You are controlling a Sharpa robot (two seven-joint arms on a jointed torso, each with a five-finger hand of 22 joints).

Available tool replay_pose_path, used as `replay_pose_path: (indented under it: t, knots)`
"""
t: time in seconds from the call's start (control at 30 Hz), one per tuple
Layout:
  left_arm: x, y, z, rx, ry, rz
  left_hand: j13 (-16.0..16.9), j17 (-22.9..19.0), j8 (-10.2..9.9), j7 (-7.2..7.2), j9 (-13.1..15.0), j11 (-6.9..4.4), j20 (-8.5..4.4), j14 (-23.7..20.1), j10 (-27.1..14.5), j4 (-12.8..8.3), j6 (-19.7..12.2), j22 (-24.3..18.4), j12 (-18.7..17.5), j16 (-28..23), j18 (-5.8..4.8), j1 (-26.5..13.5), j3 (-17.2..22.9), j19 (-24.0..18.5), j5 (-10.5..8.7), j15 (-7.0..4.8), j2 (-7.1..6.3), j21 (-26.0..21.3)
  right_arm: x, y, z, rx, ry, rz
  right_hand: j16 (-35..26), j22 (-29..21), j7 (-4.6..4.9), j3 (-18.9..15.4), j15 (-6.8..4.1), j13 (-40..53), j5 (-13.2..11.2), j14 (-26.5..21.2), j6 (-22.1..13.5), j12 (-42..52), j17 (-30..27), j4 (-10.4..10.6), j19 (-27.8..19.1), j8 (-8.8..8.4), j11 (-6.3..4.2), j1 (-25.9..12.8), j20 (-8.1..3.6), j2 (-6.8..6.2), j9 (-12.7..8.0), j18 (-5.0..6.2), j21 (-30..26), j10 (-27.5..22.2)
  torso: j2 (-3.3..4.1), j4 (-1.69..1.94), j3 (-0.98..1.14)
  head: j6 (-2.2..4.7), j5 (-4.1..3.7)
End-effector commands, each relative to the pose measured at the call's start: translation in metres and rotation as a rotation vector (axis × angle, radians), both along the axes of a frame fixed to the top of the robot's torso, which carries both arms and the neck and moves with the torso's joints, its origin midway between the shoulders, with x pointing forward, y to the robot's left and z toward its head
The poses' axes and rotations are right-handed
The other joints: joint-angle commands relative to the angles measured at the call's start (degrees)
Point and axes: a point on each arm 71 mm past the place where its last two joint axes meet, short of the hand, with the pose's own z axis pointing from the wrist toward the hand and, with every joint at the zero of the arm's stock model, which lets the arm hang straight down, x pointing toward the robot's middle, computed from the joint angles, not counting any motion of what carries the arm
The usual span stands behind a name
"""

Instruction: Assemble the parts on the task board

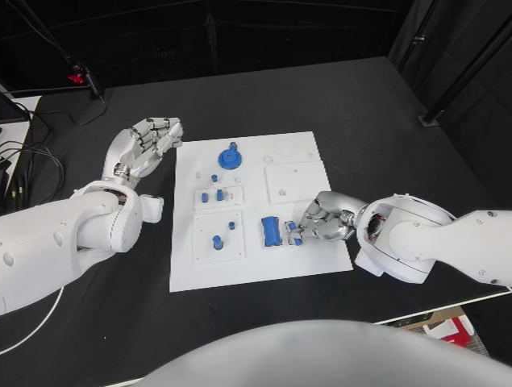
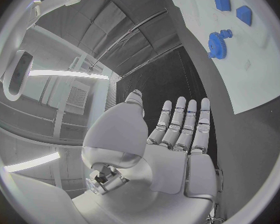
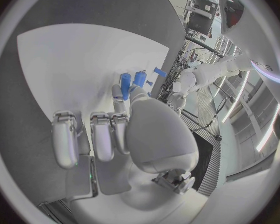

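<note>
The white task board [image 1: 256, 266] lies mid-table. A blue gear [image 1: 231, 156] stands near its far edge, and small blue parts [image 1: 218, 195] sit in the pale insets on its left half. A blue block [image 1: 272, 232] lies near the front. Beside that block my right hand [image 1: 321, 219] rests on the board, pinching a small blue part [image 1: 293, 234] between thumb and a finger [image 3: 117, 92], the other fingers curled in. My left hand [image 1: 149, 143] hovers open just off the board's far left edge, fingers [image 2: 187, 119] straight. The left wrist view shows the gear [image 2: 218, 44] and the board [image 2: 258, 69].
Cables [image 1: 11, 161] trail over the table's left side, and a red item [image 1: 79, 78] lies at the back left. A cardboard box [image 1: 447, 326] stands below the table's front right edge. A raised white plate sits on the board's right half.
</note>
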Motion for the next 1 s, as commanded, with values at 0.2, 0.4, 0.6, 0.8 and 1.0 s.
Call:
replay_pose_path:
  t: [0.2, 0.4, 0.6, 0.8, 1.0]
  knots:
    - [-0.0009, -0.0018, 0.0035, -0.016, -0.037, -0.019, -0.1, -0.1, 0.3, 7.31, -0.1, -0.02, 0.09, -0.1, -0.6, 0.0, -0.5, -0.1, 0.3, 0.3, 0.22, 0.2, -0.4, 0.1, 0.25, -0.16, 0.52, 0.3, -0.0001, 0.0033, 0.0004, -0.022, -0.008, 0.025, 0.1, 15.1, -0.13, -0.5, -0.22, 15.1, -0.4, 6.1, 0.2, 0.0, 15.1, 0.1, 6.2, 0.03, 0.16, 0.0, -0.32, -0.13, 0.1, -0.42, 0.2, 6.0, 0.03, -0.04, -0.04, -0.01, 0.06]
    - [-0.0009, -0.0021, 0.0034, -0.016, -0.037, -0.019, -0.1, -0.1, 0.3, 7.31, -0.1, -0.01, 0.09, -0.1, -0.6, 0.0, -0.6, -0.1, 0.3, 0.3, 0.22, 0.2, -0.4, 0.1, 0.32, -0.16, 0.55, 0.3, 0.0008, 0.0037, -0.0003, -0.025, -0.007, 0.024, 0.1, 15.1, -0.14, -0.8, -0.22, 15.1, -0.6, 6.1, 0.3, 0.0, 15.1, 0.3, 6.2, 0.12, 0.15, -0.3, -0.31, 0.02, 0.2, -0.42, 0.2, 6.0, 0.03, -0.02, -0.02, -0.01, -0.02]
    - [-0.0009, -0.0024, 0.0034, -0.017, -0.037, -0.019, -0.1, -0.1, 0.3, 7.31, -0.1, -0.01, 0.09, -0.1, -0.6, 0.0, -0.6, -0.1, 0.3, 0.3, 0.22, 0.2, -0.4, 0.1, 0.32, -0.16, 0.55, 0.3, 0.0019, 0.0039, -0.0012, -0.028, -0.005, 0.022, 0.1, 15.1, -0.16, -1.3, -0.22, 15.1, -0.7, 6.1, 0.4, 0.0, 15.1, 0.4, 6.2, 0.21, 0.13, -1.0, -0.29, 0.42, 0.3, -0.42, 0.2, 6.0, 0.01, 0.0, -0.01, -0.01, 0.07]
    - [-0.0009, -0.0025, 0.0034, -0.016, -0.037, -0.02, -0.1, -0.1, 0.3, 7.31, -0.1, -0.01, 0.09, -0.1, -0.6, 0.0, -0.6, -0.1, 0.3, 0.3, 0.22, 0.2, -0.4, 0.1, 0.32, -0.16, 0.55, 0.3, 0.0026, 0.0042, -0.0018, -0.034, -0.005, 0.025, 0.1, 15.1, -0.07, -2.2, -0.24, 15.1, -1.0, 6.1, 0.1, 0.0, 15.1, 0.5, 6.2, 0.16, 0.2, -2.0, -0.28, 0.81, 0.4, -0.42, 0.2, 6.0, -0.02, -0.02, 0.0, -0.01, 0.1]
    - [-0.0009, -0.0026, 0.0034, -0.017, -0.037, -0.02, -0.1, -0.1, 0.3, 7.31, -0.1, -0.01, 0.09, -0.1, -0.6, 0.0, -0.6, -0.1, 0.3, 0.3, 0.22, 0.2, -0.4, 0.1, 0.32, -0.16, 0.55, 0.3, 0.0031, 0.0043, -0.0022, -0.036, -0.005, 0.029, 0.1, 15.1, 0.0, -2.8, -0.23, 15.1, -1.8, 6.1, -0.2, 0.0, 15.1, 0.4, 6.2, 0.09, 0.27, -2.6, -0.27, 1.19, 0.5, -0.42, 0.2, 6.0, 0.0, -0.02, -0.01, -0.01, 0.22]
